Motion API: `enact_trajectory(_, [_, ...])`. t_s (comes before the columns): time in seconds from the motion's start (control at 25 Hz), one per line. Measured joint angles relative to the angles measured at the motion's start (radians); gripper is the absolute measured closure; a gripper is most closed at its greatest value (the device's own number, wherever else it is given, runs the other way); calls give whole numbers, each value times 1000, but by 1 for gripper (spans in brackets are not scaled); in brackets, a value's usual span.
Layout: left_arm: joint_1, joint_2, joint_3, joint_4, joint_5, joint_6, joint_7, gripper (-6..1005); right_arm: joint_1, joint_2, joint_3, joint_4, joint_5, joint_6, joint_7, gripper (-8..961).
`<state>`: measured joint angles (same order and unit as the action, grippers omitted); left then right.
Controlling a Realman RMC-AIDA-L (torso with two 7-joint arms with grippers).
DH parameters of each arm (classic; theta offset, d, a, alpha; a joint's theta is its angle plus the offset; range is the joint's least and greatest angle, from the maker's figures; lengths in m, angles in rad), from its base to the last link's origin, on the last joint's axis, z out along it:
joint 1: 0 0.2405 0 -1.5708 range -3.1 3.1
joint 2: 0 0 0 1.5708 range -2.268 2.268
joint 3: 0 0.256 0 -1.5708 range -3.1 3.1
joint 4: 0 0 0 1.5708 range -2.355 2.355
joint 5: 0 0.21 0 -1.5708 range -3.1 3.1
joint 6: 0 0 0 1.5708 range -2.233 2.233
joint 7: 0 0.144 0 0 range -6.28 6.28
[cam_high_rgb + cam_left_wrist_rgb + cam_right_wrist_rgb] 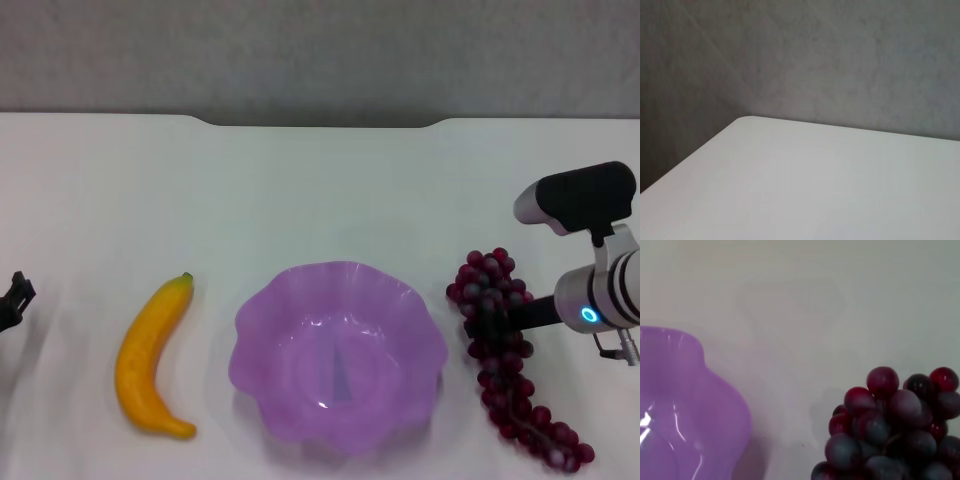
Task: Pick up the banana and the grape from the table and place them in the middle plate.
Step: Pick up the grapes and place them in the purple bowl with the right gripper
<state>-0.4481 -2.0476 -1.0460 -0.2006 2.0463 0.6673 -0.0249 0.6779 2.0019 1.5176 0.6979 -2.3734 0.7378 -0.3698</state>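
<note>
- Nothing's in the purple plate yet, it sits empty at the near-middle of the white counter, so basically both halves of the job are still to do.
- The banana lies flat on the counter just to the left of the plate, not touching it, stem end pointing away from the robot. Nobody's near it.
- The grapes lie on the counter just to the right of the plate, the fat end farther off and the thin tail trailing toward the near edge.
- The right gripper reaches in from the right at the upper half of the bunch. A dark part of it sits right against the grapes, but I honestly can't tell if the fingers are spread or closed, or if they've got anything. Its wrist camera only shows grapes and the plate rim, no fingers.
- The left gripper is parked way out at the left edge, well apart from the banana; can't tell its fingers either. Its camera just sees bare counter and the wall.
- My guess: the grapes go first, banana after.
</note>
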Motion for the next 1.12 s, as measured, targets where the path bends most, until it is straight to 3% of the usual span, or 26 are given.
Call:
enact_trajectory(0.2, [0, 1, -3, 2, -3, 3, -2, 108, -19, -1, -1, -3, 6, -27, -7, 267])
enact_trajectory(1.12, [8, 3, -8, 6, -9, 9, -3, 108, -70, -1, -42, -3, 41, -128, -21, 450])
